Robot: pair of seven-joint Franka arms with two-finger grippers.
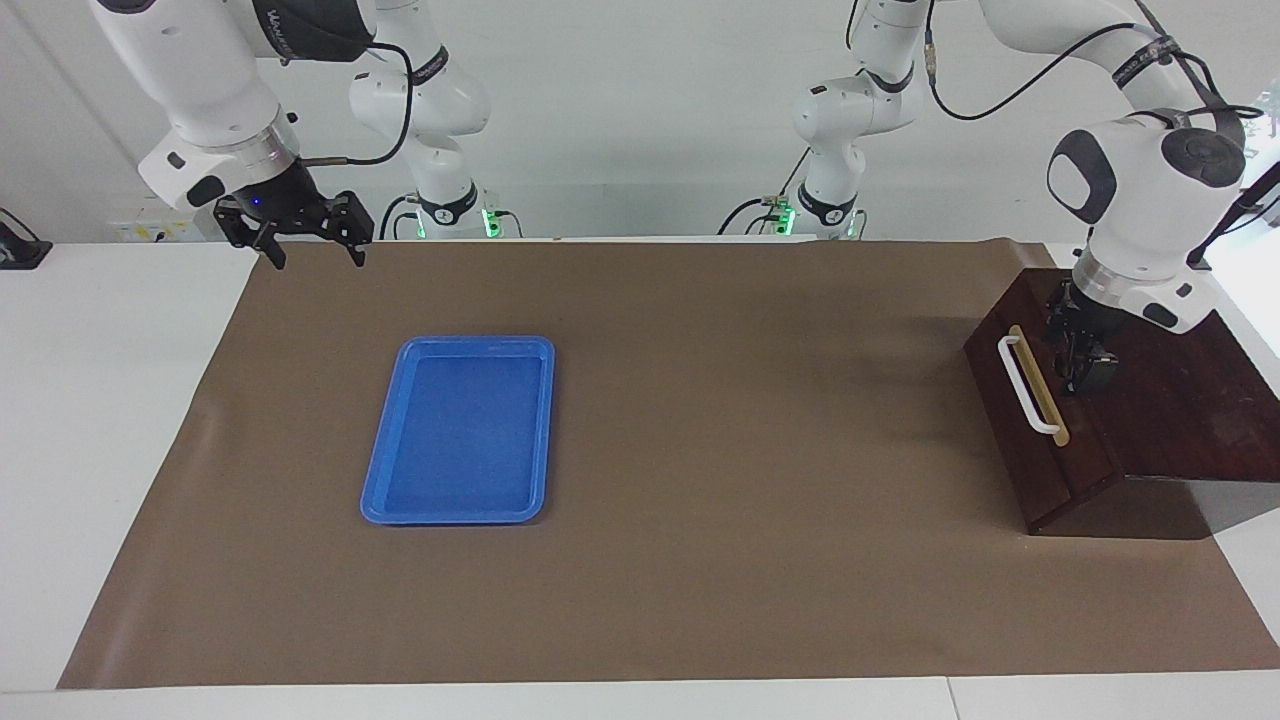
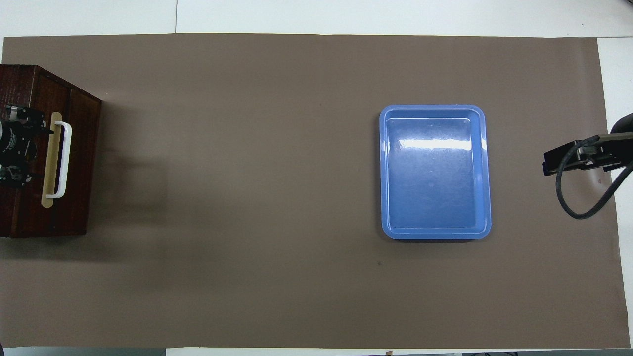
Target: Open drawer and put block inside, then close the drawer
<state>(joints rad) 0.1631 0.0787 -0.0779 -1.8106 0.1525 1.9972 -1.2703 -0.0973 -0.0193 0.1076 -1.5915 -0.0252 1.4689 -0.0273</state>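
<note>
Facing view: drawer is seen shut, no block visible; left gripper sits over it, jaws unreadable; right gripper is held open, waiting.

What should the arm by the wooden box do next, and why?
Probably lift the left pincer clear: the drawer looks shut, no block is in sight and the blue tray is bare, so the job seems done. The right pincer waits, open.
</note>
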